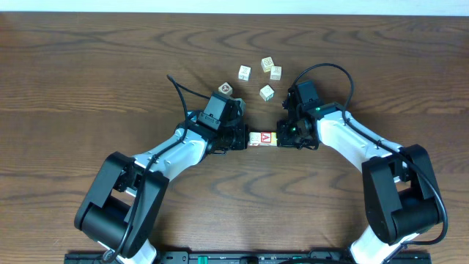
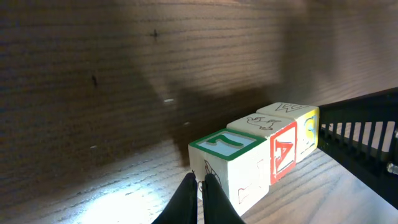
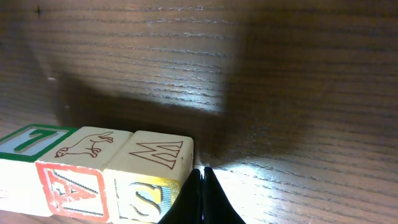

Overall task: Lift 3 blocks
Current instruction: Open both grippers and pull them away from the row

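Wooden table (image 1: 88, 59), three lettered cubes (image 2: 268, 132) abreast, red A (image 2: 281, 154) central

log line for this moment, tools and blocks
row of three blocks | left tool shut, against 7 block | right tool shut, against W block | lift unclear

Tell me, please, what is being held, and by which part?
The row of three blocks, pinched by its two ends: the left gripper presses the green-7 end, the right gripper the W end, both jaws shut.

- green block (image 2: 227, 144): green-bordered top, green 7
- middle block (image 2: 283, 152): red A, brown animal outline
- third block (image 2: 308, 130): yellow face, red W
- my jaws: black
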`<state>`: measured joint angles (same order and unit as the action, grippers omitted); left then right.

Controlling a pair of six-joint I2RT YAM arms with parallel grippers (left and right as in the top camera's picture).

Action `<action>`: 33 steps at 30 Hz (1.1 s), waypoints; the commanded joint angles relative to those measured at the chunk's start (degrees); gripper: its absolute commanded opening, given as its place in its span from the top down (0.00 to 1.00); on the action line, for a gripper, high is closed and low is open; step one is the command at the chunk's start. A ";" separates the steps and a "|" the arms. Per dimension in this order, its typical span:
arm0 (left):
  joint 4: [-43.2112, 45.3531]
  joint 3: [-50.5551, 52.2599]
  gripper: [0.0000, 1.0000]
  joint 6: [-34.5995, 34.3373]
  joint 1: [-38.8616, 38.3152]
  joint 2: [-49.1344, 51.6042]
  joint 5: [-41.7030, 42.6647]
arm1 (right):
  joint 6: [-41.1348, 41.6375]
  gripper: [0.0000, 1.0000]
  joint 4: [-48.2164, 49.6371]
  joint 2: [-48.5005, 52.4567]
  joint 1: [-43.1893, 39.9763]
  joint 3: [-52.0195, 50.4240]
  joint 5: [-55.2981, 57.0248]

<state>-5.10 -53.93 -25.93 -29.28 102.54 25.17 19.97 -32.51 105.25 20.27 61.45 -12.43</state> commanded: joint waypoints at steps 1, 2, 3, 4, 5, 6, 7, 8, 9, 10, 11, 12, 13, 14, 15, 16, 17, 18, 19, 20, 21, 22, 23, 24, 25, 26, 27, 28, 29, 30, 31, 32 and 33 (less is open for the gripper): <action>1.16 0.48 0.93 -0.28 -1.81 0.48 1.95 | -0.28 0.99 0.48 -0.07 3.08 1.53 -7.10; 1.11 0.55 0.93 -0.33 -1.95 0.52 1.46 | -0.28 0.99 0.50 -0.07 3.08 1.53 -7.10; 1.11 0.59 0.93 -0.31 -2.08 0.57 1.05 | -0.28 0.99 0.46 -0.07 3.08 1.53 -7.08; 1.16 0.63 0.93 -0.31 -2.16 0.70 1.03 | -0.31 0.99 0.42 -0.07 3.08 1.53 -7.10; 1.20 0.63 0.93 -0.33 -2.23 0.85 1.03 | -0.31 0.99 0.39 -0.07 3.08 1.53 -7.10; 1.20 0.63 0.93 -0.33 -2.32 1.07 0.90 | -0.28 0.99 0.39 -0.07 3.08 1.53 -7.10; 1.18 0.63 0.93 -0.31 -2.36 1.27 0.87 | -0.28 0.99 0.39 -0.07 3.08 1.53 -7.10; 1.18 0.63 0.93 -0.31 -2.36 1.57 0.85 | -0.31 0.99 0.39 -0.07 3.08 1.53 -7.08; 1.20 0.63 0.93 -0.33 -2.36 1.77 0.85 | -0.31 0.99 0.39 -0.07 3.08 1.53 -7.08; 1.20 0.63 0.93 -0.31 -2.36 2.08 0.83 | -0.31 0.99 0.39 -0.07 3.08 1.53 -7.08; 1.18 0.63 0.93 -0.31 -2.36 2.36 0.66 | -0.31 0.99 0.39 -0.07 3.08 1.53 -7.08; 1.20 0.63 0.93 -0.31 -2.36 2.54 0.66 | -0.31 0.99 0.37 -0.07 3.08 1.53 -7.06; 1.20 0.63 0.93 -0.31 -2.36 2.80 0.63 | -0.31 0.99 0.37 -0.07 3.08 1.53 -7.06; 1.20 0.63 0.93 -0.31 -2.36 3.02 0.61 | -0.31 0.99 0.37 -0.07 3.08 1.53 -7.06; 1.18 0.63 0.93 -0.31 -2.36 3.15 0.61 | -0.31 0.99 0.37 -0.07 3.08 1.53 -7.04; 1.18 0.63 0.93 -0.31 -2.36 3.32 0.61 | -0.31 0.99 0.35 -0.07 3.08 1.53 -6.82; 1.18 0.63 0.93 -0.31 -2.36 3.45 0.59 | -0.31 0.99 0.28 -0.07 3.08 1.53 -6.32; 1.09 0.63 0.93 -0.33 -2.36 3.54 0.17 | -0.31 0.99 0.07 -0.07 3.08 1.53 -5.42; 0.85 0.63 0.93 -0.31 -2.36 3.56 -0.52 | -0.31 0.99 -0.31 -0.07 3.08 1.53 -4.44; 0.63 0.63 0.93 -0.31 -2.36 3.56 -1.20 | -0.33 0.99 -0.79 -0.07 3.06 1.53 -3.43; 0.61 0.63 0.92 -0.28 -2.36 3.56 -1.88 | -0.35 0.99 -1.29 -0.07 2.97 1.53 -2.51; 0.61 0.63 0.93 -0.11 -2.27 3.54 -2.89 | -0.76 0.99 -1.99 -0.07 2.91 1.53 -1.20; 0.61 0.63 0.93 -0.07 -2.23 3.54 -3.37 | -0.96 0.99 -2.16 -0.07 2.91 1.53 -0.68; 0.68 0.61 0.93 -0.02 -2.16 3.54 -4.11 | -1.42 0.99 -2.51 -0.09 2.84 1.53 0.37; 0.70 0.61 0.93 0.22 -2.10 3.52 -4.35 | -1.64 0.99 -2.89 -0.15 2.71 1.53 1.18; 0.70 0.59 0.93 0.61 -1.92 3.52 -4.37 | -1.64 0.99 -3.13 -0.24 2.58 1.55 1.79; 0.68 0.59 0.93 0.81 -1.75 3.48 -4.61 | -1.79 0.99 -3.21 -0.26 2.38 1.55 2.10; 0.63 0.59 0.93 0.79 -1.53 3.48 -4.94 | -1.86 0.99 -3.21 -0.33 2.19 1.55 2.10; 0.66 0.59 0.93 0.81 -1.27 3.43 -4.98 | -1.86 0.99 -3.15 -0.37 1.92 1.55 2.10; 0.68 0.57 0.93 0.81 -0.98 3.43 -5.01 | -1.88 0.99 -3.08 -0.37 1.68 1.55 2.10; 0.70 0.57 0.93 0.81 -0.68 3.43 -5.07 | -2.05 0.99 -3.06 -0.39 1.44 1.55 2.14; 0.68 0.57 0.93 0.81 -0.37 3.43 -5.18 | -2.03 0.99 -3.08 -0.39 1.20 1.55 2.60; 0.68 0.57 0.92 0.81 0.00 3.43 -5.25 | -2.03 0.99 -3.15 -0.39 1.05 1.55 3.26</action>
<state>-4.47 -52.99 -25.69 -30.30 105.23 20.97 18.85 -35.57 105.25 21.76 61.82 -10.46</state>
